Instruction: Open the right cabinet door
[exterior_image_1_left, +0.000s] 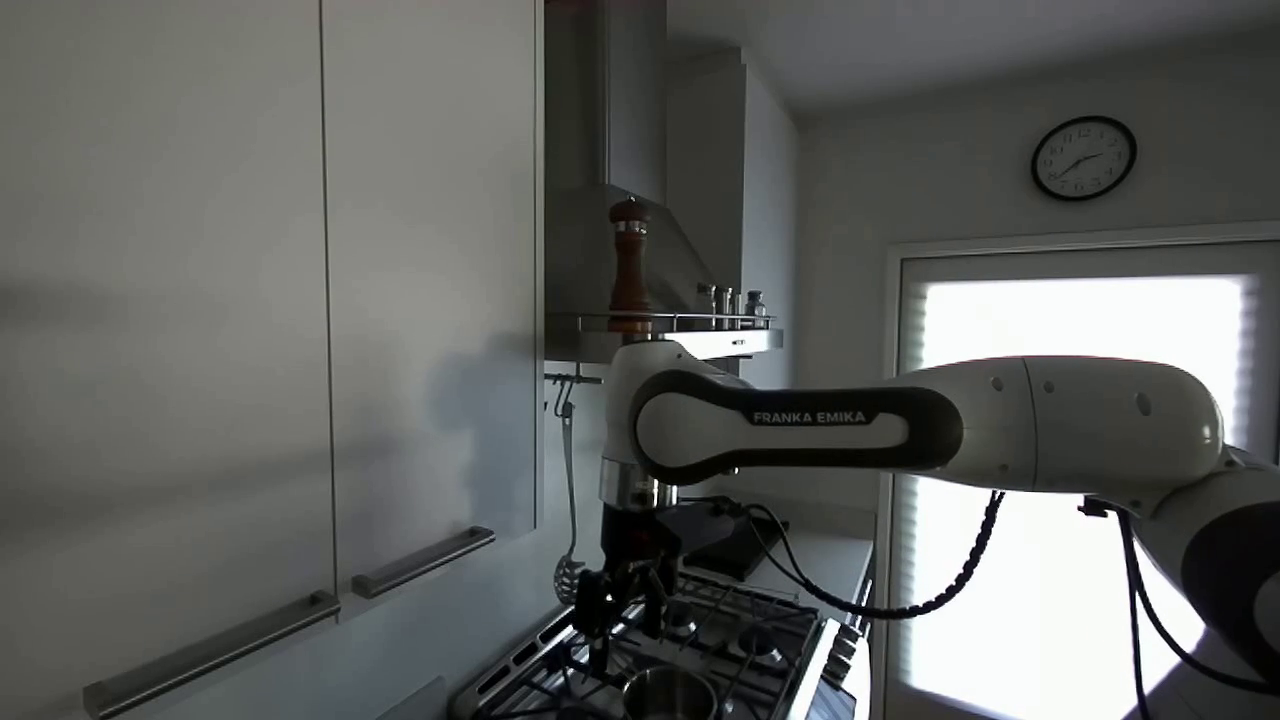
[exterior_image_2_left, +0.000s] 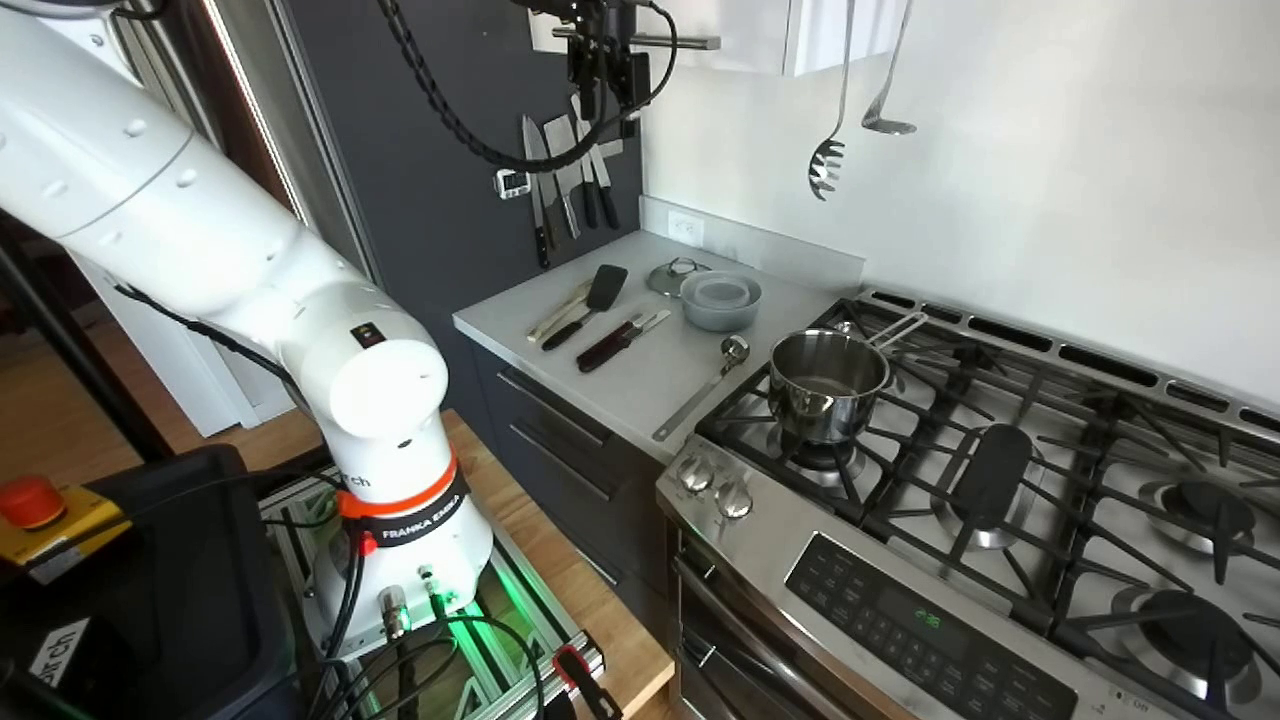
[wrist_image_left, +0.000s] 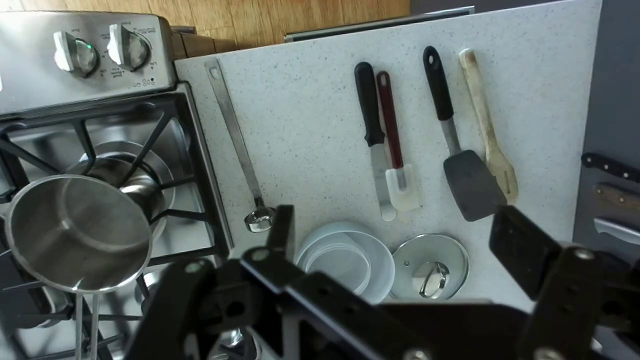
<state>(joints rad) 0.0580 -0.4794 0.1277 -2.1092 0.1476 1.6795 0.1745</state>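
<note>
The right cabinet door (exterior_image_1_left: 435, 280) is the narrower pale-grey panel in an exterior view and looks closed, flush with the wider panel. Its short silver bar handle (exterior_image_1_left: 425, 562) sits near its bottom edge. A lower part of the door (exterior_image_2_left: 745, 30) shows at the top of an exterior view, with the handle (exterior_image_2_left: 685, 42) partly behind the gripper. My gripper (exterior_image_1_left: 625, 605) points down, apart from the handle and out in front of the cabinet. In the wrist view the fingers (wrist_image_left: 400, 240) are spread wide with nothing between them. The door is out of the wrist view.
The wider panel (exterior_image_1_left: 165, 300) with a longer handle (exterior_image_1_left: 215, 655) adjoins the door. Below are a stove (exterior_image_2_left: 1000, 500) with a steel pot (exterior_image_2_left: 828, 385), and a counter (wrist_image_left: 310, 125) with utensils, bowls (wrist_image_left: 345, 260) and a glass lid (wrist_image_left: 430, 267). Knives (exterior_image_2_left: 565, 180) hang on the dark side wall.
</note>
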